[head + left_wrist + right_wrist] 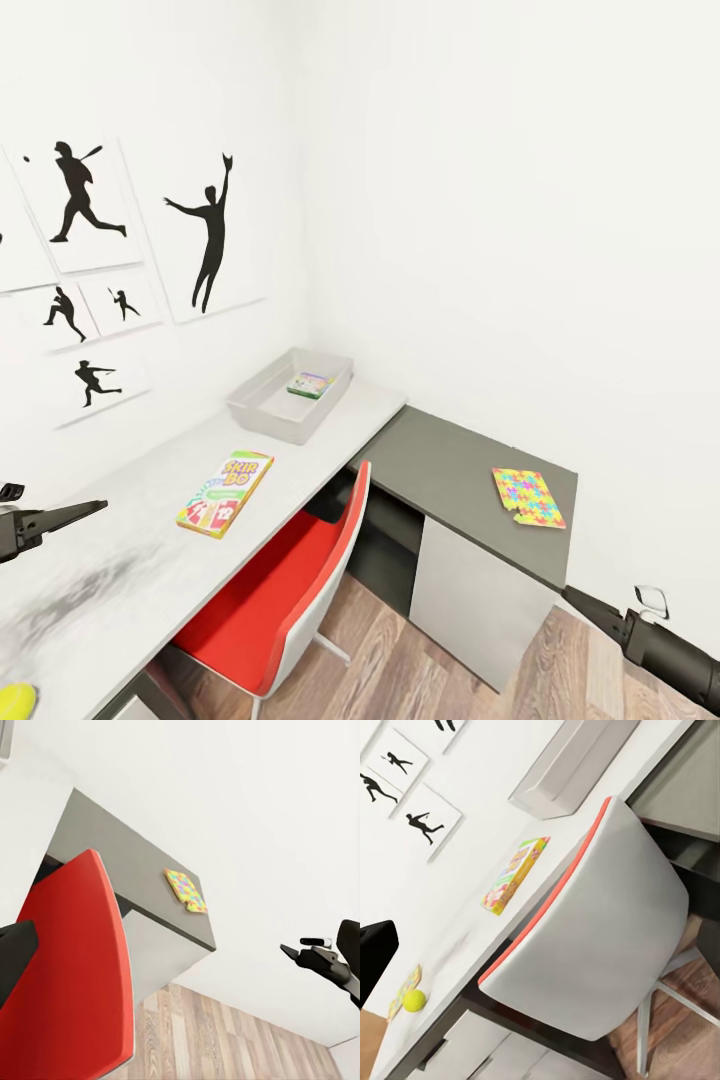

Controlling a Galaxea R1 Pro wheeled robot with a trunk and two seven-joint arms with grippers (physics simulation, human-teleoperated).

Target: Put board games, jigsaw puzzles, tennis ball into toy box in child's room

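The robot faced the corner of the child's room, where the long table (150,500) met a lower dark side desk (450,470) under white walls hung with black sports silhouettes (205,235). The toy box (262,400) sat at the table's far end near the wall, with one small game box (310,385) lying flat inside it. The Skip-Bo box (226,493) lay flat on the tabletop nearer the robot, well apart from the toy box and close to the front edge. The bright multicoloured puzzle (529,497) lay flat on the side desk, near its outer end. The tennis ball (14,700) showed at the head view's lower left corner; in the right wrist view it (413,1000) rested on the table just beside a thin flat piece (403,993) at the edge, too small to identify. A red chair with a white shell back (290,590) stood tucked against the table, between the Skip-Bo box and the plank floor (400,670).

The left gripper (55,520) hung low at the left, over the table, and held nothing; whether its fingers stood apart or together could not be told. The right gripper (640,610) hung low at the right, above the floor beyond the side desk; it too carried nothing, and its jaw setting could not be made out.
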